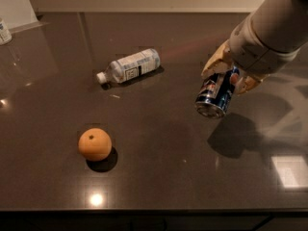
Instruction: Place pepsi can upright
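Observation:
The pepsi can (215, 96) is dark blue with a silver end facing down-left. It hangs tilted in the air above the dark table (159, 177), with its shadow on the tabletop below and to the right. My gripper (228, 73) is at the right, shut on the can's upper part, with a tan finger (215, 60) on its left side and another on its right. The grey arm runs up to the top right corner.
A clear plastic bottle (129, 65) with a white label lies on its side at the centre back. An orange (95, 144) sits at the front left. A container's edge (5, 31) shows at the far left. The table's front edge runs along the bottom.

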Robot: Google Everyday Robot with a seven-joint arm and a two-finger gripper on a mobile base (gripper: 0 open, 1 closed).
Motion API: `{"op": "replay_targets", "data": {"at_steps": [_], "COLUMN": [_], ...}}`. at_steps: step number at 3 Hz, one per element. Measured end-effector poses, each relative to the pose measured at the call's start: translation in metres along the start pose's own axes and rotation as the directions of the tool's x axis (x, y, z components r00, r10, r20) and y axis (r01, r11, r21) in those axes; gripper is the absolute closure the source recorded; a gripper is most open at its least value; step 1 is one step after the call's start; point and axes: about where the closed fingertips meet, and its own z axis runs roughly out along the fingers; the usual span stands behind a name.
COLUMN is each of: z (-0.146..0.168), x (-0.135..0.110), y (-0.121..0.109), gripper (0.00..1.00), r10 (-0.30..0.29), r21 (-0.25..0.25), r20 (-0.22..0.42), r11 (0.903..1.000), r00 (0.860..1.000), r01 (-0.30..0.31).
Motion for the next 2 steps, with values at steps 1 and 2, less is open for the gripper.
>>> {"op": "replay_targets", "data": {"at_steps": [1,2], "z": [-0.0001,-0.0029], "x": [0.0,0.0011], "y": [0.0,-0.0012], "gripper": [1.0,1.0], "r10": [0.0,-0.022], "r21": [0.0,0.01], "r20": [0.0,-0.009], "r11": [1.0,0.9997], "r00": [1.0,1.0], "r01": [0.0,0.022]}}
